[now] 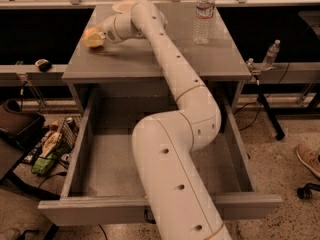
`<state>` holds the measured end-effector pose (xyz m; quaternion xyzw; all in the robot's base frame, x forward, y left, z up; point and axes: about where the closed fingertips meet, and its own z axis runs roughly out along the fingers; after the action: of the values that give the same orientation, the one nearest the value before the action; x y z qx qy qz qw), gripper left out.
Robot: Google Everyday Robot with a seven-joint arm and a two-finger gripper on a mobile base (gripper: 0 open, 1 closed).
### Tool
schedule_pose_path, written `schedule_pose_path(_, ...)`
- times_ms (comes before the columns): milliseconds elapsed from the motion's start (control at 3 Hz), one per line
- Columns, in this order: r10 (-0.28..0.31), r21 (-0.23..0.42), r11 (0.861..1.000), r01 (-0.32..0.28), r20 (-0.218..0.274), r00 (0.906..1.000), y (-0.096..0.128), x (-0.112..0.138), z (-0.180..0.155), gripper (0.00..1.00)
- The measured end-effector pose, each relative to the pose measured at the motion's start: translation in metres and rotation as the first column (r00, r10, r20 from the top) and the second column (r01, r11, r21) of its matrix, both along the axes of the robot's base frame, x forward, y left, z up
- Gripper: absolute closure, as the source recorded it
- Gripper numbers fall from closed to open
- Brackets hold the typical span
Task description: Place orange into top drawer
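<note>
Camera view from above and in front: the small round orange fruit (90, 33) sits at about ten o'clock on the flat grey cabinet top (120, 64), right at the tip of the pale two-finger gripper (95, 39). The gripper lies low and sideways against it, pointing toward nine o'clock. I cannot tell from where I stand whether it has a hold on the fruit or only rests beside it.

My guess is that the thick white jointed arm (175, 76) reaches this far because the orange lies at the far left of the top, well apart from its goal. The wide grey top drawer (107, 164) is pulled fully out at six o'clock. Its speckled floor is bare where I can see it, and the arm's bulky lower link hides much of the middle. So the pick-up looks like the step in hand, with the carry back and down not yet begun.

A shallow white bowl (121, 5) peeks out behind the arm at eleven o'clock, near the gripper. A clear plastic water bottle (204, 15) stands upright at one o'clock, well clear. Off the cabinet, a smaller bottle (270, 55) stands at two o'clock. A heap of bags and packets (47, 149) lies on the speckled floor (280, 149) at eight o'clock, and a tan shoe (308, 159) shows at four.
</note>
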<state>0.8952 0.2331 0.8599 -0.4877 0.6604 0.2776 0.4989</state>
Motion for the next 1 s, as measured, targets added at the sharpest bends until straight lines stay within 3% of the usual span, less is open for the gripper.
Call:
schedule_pose_path(333,-0.03,-0.026,0.999,0.03,0.004,0.9995,-0.03,-0.007,0.026,1.0)
schedule_pose_path(667,-0.176,0.016,0.984,0.176,0.045,0.9833,-0.12,-0.029,0.116,1.0)
schedule_pose_path(1000,-0.313,0.122,0.945,0.304,0.068,0.9472,-0.202,-0.073,0.2,1.0)
